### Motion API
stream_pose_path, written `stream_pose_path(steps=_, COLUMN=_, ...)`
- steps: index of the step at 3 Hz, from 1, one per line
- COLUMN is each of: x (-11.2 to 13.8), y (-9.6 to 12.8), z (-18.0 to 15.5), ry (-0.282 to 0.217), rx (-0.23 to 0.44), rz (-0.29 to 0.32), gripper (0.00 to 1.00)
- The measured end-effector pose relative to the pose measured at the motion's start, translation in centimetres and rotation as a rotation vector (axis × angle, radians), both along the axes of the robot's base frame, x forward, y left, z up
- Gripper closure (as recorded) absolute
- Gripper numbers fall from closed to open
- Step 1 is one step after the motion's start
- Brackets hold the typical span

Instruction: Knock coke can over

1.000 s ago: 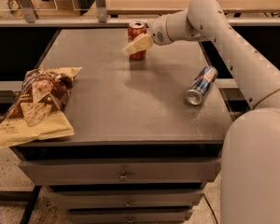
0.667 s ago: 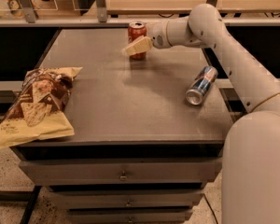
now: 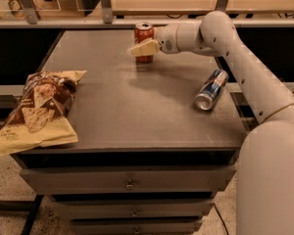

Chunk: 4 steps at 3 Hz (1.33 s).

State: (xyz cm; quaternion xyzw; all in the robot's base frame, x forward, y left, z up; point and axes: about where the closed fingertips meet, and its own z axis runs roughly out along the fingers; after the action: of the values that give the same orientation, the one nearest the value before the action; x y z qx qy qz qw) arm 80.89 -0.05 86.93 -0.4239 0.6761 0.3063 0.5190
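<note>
The coke can (image 3: 143,34) is red with a silver top and stands upright near the far edge of the grey table (image 3: 137,106), about the middle. My gripper (image 3: 141,48) reaches in from the right and sits right in front of the can's lower half, covering part of it. I cannot tell whether it touches the can. The white arm (image 3: 245,67) runs from the lower right up to the gripper.
A blue-and-silver can (image 3: 211,89) lies on its side at the table's right. A brown and yellow chip bag (image 3: 36,112) lies on the left front corner, overhanging the edge. A rail and a shelf run behind the table. Drawers are below.
The arm's upper part has sunk a little and the wrist has straightened. The gripper stays at the coke can, which still stands upright in the same place.
</note>
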Motion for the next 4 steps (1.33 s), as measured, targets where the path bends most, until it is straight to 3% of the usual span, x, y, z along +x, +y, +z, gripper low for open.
stream_pose_path(steps=1, x=-0.3, y=-0.1, z=0.5, ry=-0.009, rx=0.001, rz=-0.001, gripper=0.41)
stream_pose_path(steps=2, x=-0.3, y=-0.4, z=1.6, ry=-0.039, rx=-0.052, rz=-0.009, gripper=0.65)
stream_pose_path(steps=3, x=-0.1, y=-0.6, z=2.8, ry=-0.073, rx=-0.144, rz=-0.012, gripper=0.88)
stream_pose_path(steps=4, x=-0.1, y=-0.3, z=3.7, ry=-0.128, rx=-0.298, rz=-0.004, gripper=1.00)
